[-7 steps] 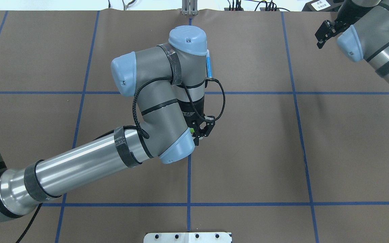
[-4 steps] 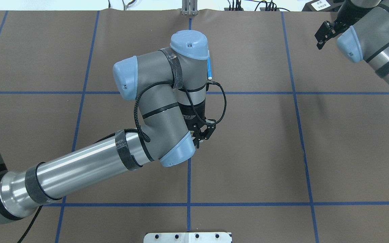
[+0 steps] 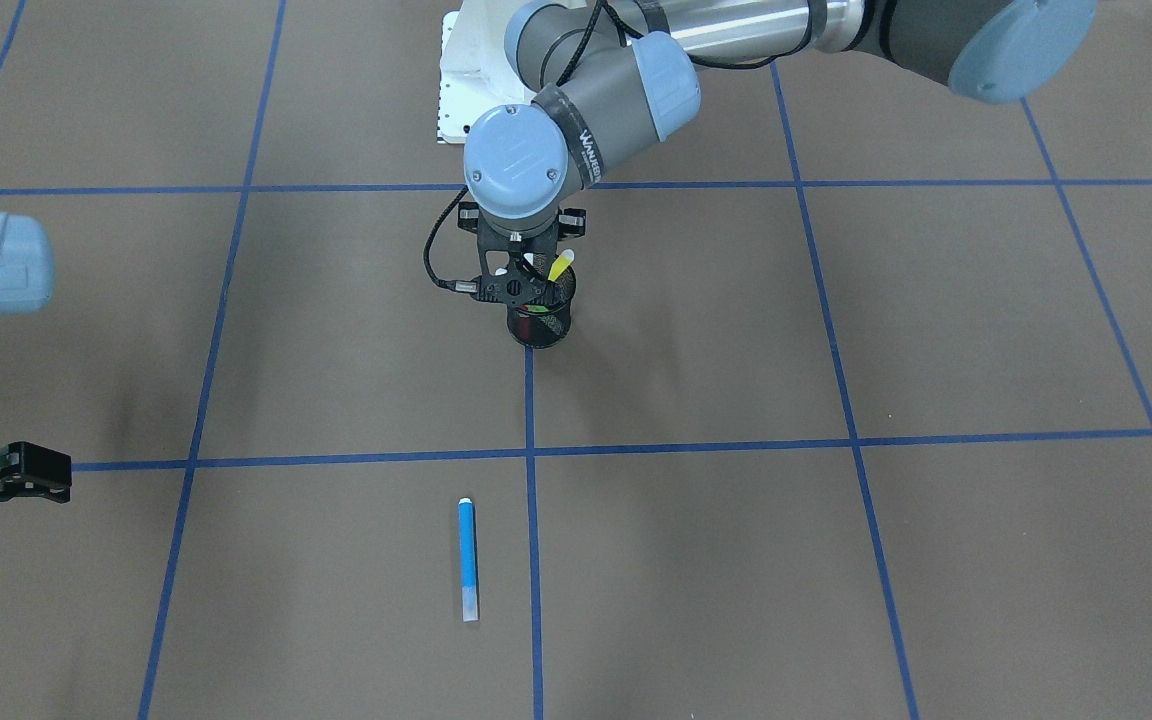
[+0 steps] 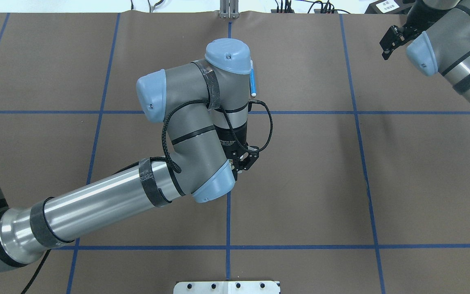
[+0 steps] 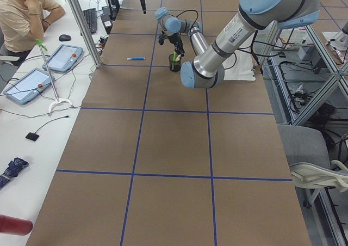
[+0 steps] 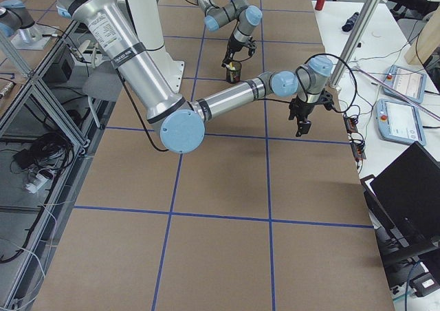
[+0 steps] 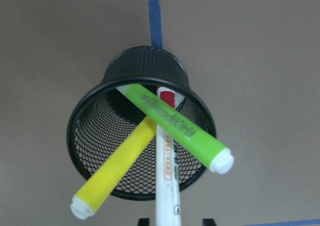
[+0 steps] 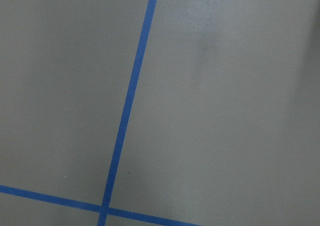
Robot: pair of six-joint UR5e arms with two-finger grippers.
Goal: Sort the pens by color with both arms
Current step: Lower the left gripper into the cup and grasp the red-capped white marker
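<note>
A black mesh cup [image 7: 135,61] stands at the table's centre line [image 3: 541,328]. In it lean a green pen [image 7: 175,123], a yellow pen [image 7: 120,161] and a white pen with a red end [image 7: 165,186]. My left gripper [image 7: 176,221] hangs open just above the cup [image 4: 245,161], its fingertips on either side of the white pen's upper end without touching it. A blue pen [image 3: 468,555] lies flat on the table beyond the cup [image 4: 253,83]. My right gripper [image 4: 392,41] hovers open and holding nothing at the far right corner, with only bare mat under it.
Blue tape lines divide the brown mat [image 4: 341,183] into squares. The white base plate [image 4: 227,287] sits at the near edge. A person [image 5: 22,12] sits at a side bench with tablets [image 5: 62,58]. A laptop [image 6: 405,187] stands past the far edge.
My left arm has shifted slightly and its gripper has come down a little closer over the cup. The right arm and the blue pen have stayed put.
</note>
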